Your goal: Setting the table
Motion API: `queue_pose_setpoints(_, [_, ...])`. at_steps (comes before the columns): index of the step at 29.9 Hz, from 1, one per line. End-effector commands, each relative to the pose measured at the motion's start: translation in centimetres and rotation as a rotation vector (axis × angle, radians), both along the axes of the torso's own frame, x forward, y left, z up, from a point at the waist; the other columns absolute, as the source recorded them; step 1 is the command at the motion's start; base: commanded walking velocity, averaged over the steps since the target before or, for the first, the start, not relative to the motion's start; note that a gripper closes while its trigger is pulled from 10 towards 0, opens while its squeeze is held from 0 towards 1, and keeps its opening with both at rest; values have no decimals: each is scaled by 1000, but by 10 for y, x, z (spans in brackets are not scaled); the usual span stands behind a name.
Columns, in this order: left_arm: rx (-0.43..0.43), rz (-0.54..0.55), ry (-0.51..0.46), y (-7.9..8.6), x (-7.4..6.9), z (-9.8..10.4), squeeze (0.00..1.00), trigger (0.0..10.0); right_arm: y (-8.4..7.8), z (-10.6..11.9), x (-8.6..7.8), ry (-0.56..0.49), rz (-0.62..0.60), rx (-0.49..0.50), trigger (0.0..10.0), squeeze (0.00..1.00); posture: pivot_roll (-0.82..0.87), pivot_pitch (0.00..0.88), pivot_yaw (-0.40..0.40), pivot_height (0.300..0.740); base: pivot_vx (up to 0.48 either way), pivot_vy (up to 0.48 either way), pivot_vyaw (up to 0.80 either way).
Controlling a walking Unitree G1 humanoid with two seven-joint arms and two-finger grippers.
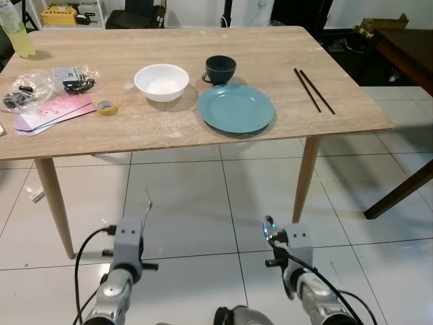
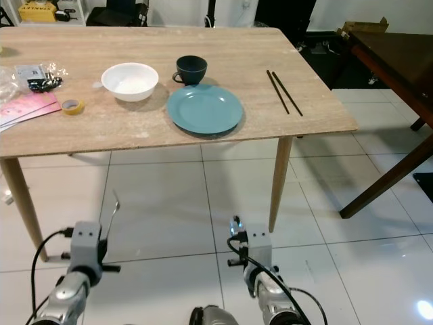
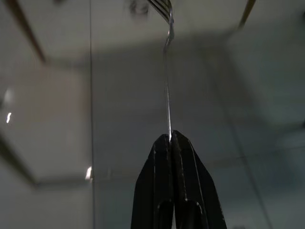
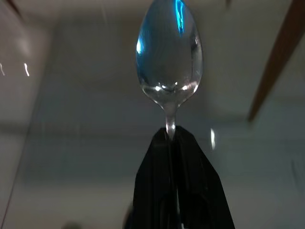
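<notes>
A wooden table (image 1: 95,135) stands ahead of me. On it are a white bowl (image 1: 161,81), a dark cup (image 1: 220,68) behind a teal plate (image 1: 235,107), and a pair of dark chopsticks (image 1: 313,90) near the right edge. Both arms are held low over the tiled floor, short of the table's front edge. My left gripper (image 3: 170,138) is shut on the handle of a fork (image 3: 167,71), whose tines point up (image 1: 149,205). A spoon (image 4: 169,52) stands bowl-up in my right gripper (image 4: 170,134), which is shut on it. The spoon (image 1: 269,227) also glints above the right wrist.
The table's left end holds a tape roll (image 1: 107,107), pink papers (image 1: 54,112), plastic bags (image 1: 47,81) and a yellow-green bottle (image 1: 17,34). A dark wooden table (image 1: 406,47) stands to the right, one leg slanting across the floor. Table legs (image 1: 306,176) stand in front of me.
</notes>
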State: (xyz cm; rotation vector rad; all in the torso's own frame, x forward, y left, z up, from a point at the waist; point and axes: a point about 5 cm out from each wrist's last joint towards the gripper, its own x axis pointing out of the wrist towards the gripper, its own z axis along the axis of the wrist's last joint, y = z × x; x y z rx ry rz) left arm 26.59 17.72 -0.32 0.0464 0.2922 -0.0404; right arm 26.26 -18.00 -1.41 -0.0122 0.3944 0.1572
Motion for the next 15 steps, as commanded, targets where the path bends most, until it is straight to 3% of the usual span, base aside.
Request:
queue_pose_setpoints(1, [-37, 0, -136, -3, 14, 24, 0, 10000, -1, 26, 16, -172, 11, 29, 10000, 0, 50, 43, -21, 740, 0, 0, 0])
queue_pose_setpoints(2, [-49, -2, -194, -5, 20, 35, 0, 10000, 2, 39, 21, -244, 28, 39, 10000, 0, 50, 43, -21, 740, 0, 0, 0])
queue_pose_setpoints(4, [-49, -2, -194, -5, 20, 35, 0, 10000, 2, 39, 21, -244, 28, 39, 10000, 0, 50, 43, -21, 740, 0, 0, 0])
queue_pose_setpoints(5, [-71, -10, -312, -8, 29, 60, 0, 10000, 8, 67, 32, -394, 60, 57, 10000, 0, 51, 37, -12, 740, 244, 0, 0])
queue_pose_setpoints(7, [-85, -13, -402, -10, 34, 80, 0, 10000, 13, 91, 39, -510, 75, 78, 10000, 0, 53, 42, -10, 740, 244, 0, 0])
queue_pose_setpoints(13, [-105, -30, -507, -10, 36, 108, 0, 10000, 19, 132, 52, -656, 83, 120, 10000, 0, 55, 49, -14, 740, 244, 0, 0])
queue_pose_setpoints(15, [-108, -90, -473, -15, 33, 104, 0, 10000, 20, 136, 55, -652, 94, 126, 10000, 0, 57, 50, -18, 740, 0, 0, 0])
